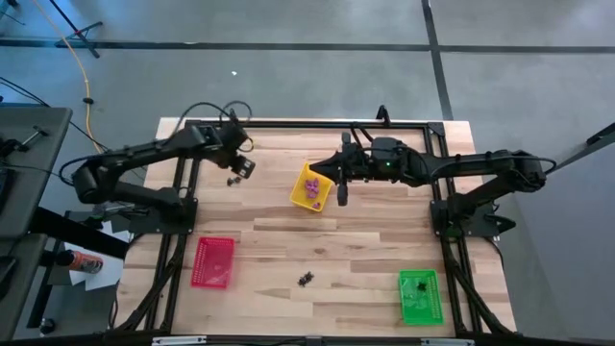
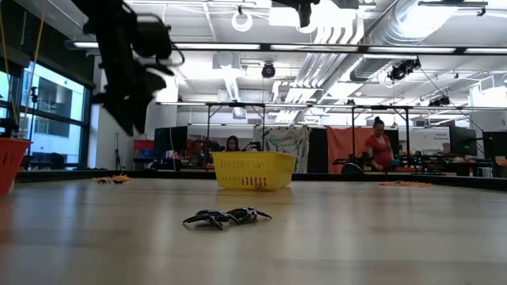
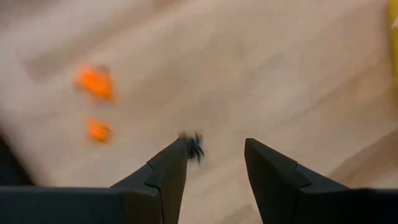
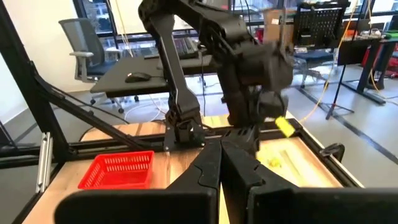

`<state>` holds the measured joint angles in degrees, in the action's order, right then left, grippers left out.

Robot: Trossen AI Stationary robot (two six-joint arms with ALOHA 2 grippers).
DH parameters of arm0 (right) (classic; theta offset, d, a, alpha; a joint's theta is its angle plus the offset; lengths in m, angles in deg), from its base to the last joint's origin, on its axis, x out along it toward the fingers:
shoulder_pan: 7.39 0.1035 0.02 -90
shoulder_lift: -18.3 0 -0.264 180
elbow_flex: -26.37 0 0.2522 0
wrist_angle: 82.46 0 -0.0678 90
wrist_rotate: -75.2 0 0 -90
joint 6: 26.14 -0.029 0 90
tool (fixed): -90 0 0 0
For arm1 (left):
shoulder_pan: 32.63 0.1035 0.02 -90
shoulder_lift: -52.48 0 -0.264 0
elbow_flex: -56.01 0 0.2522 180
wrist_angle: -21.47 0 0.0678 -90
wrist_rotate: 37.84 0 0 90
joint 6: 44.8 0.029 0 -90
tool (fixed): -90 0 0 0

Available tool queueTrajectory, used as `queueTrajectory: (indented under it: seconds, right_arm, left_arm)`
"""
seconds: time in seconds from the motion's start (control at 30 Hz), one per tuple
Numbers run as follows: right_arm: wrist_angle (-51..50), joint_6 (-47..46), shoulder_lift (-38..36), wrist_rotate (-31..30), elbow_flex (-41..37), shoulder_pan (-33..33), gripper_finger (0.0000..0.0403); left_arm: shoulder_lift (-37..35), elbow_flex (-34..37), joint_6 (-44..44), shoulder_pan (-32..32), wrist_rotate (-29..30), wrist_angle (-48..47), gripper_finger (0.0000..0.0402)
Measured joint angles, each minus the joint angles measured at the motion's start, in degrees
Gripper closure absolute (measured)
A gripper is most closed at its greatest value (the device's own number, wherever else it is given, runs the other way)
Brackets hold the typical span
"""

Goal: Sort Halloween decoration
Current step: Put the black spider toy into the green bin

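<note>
Your left claw (image 1: 235, 173) hangs over the far left part of the wooden surface (image 1: 288, 250), its fingers (image 3: 168, 171) apart with nothing clamped between them. In its wrist view a small black trinket (image 3: 194, 147) sits just beside one fingertip; you cannot tell whether it touches. Two orange trinkets (image 3: 94, 84) lie blurred on the wood farther off in that same view. Your right claw (image 1: 341, 190) hangs high above the far middle of the surface, well above the yellow basket (image 1: 312, 186), and its fingers are pressed together with nothing visible between them. Inside that yellow basket you can see a few purple trinkets (image 1: 312, 187). A small cluster of black trinkets (image 1: 307, 279) lies on the bare wood near the front middle, between the red basket (image 1: 213, 261) at the front left and the green basket (image 1: 420, 295) at the front right. The green basket holds some small dark pieces too tiny to make out. Beyond the surface, two people (image 2: 378, 146) are in the room behind.
</note>
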<state>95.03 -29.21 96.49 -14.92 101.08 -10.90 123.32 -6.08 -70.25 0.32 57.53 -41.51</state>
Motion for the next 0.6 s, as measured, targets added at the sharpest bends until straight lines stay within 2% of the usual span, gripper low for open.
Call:
queueTrajectory:
  seconds: [0.1, 0.17, 0.6]
  right_arm:
    - [-0.60, -0.04, 0.00, 0.00, 0.00, 0.00, 0.0402]
    - [-0.28, -0.07, 0.00, -0.37, 0.00, 0.00, 0.0402]
    - [-0.29, -1.66, 0.00, -0.83, -0.02, 0.00, 0.0402]
  left_arm:
    - [3.01, 3.09, -0.51, 0.36, -4.01, 1.56, 0.0252]
    - [4.65, 4.84, -0.91, 0.42, -4.42, 3.00, 0.0252]
    - [9.01, 9.89, -1.47, 0.42, -0.11, 12.37, 0.0253]
